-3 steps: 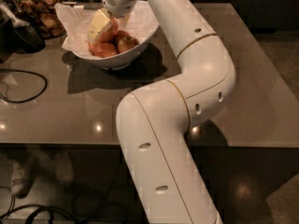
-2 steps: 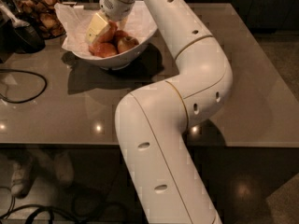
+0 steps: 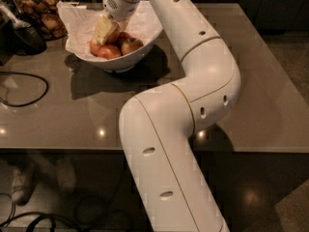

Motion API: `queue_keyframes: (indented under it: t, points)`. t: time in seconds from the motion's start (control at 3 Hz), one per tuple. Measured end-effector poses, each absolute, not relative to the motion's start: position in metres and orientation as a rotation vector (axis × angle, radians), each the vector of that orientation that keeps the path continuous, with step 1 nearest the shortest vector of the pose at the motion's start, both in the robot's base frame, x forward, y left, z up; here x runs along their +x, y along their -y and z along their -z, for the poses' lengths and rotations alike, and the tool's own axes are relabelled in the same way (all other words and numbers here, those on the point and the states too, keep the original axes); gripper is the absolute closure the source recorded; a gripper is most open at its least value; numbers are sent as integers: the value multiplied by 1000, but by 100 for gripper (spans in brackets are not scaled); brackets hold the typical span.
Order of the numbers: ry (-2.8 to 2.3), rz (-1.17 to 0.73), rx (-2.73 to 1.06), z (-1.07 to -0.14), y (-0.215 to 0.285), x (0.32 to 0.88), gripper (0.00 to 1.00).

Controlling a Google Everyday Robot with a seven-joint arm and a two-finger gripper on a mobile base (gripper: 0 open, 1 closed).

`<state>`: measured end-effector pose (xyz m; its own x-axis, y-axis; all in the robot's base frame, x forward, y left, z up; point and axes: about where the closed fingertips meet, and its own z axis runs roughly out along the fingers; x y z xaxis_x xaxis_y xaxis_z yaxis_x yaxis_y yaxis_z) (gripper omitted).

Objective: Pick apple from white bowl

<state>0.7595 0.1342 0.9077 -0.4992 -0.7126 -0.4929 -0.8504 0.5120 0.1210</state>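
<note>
The claw is held low inside the white bowl, at the far left of the worktop, and it is pressed in among the fruit. Whether it is open or closed cannot be told from this view, and no fruit is seen lifted.

The apple, the larger one blushed with yellow, is seen at the top of the pile, between the claw's fingers and touching a redder apple in front. A 3rd apple is seen at the left. All are cradled on crumpled white paper by which the bowl is lined.

The step in hand is judged to be the grasp itself. It is best done if the claw is centred over the widest part of the blushed apple and closed only once both sides are cleared. The neighbours should be nudged as little as possible, since round fruit is easily rolled. The lift should be made straight up, so that the paper is not dragged and the slanted rim is not struck.

A dark container of brown snacks is stood to the left of the bowl, and a black cable is looped on the worktop near it.
</note>
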Motion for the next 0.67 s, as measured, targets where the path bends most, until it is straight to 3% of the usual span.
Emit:
queue_keyframes:
  t: [0.33,0.67]
  points:
    - [-2376,-497,-1293,-908,-134,760,83]
    - [-2376,-497,-1293,-908,-134,760,100]
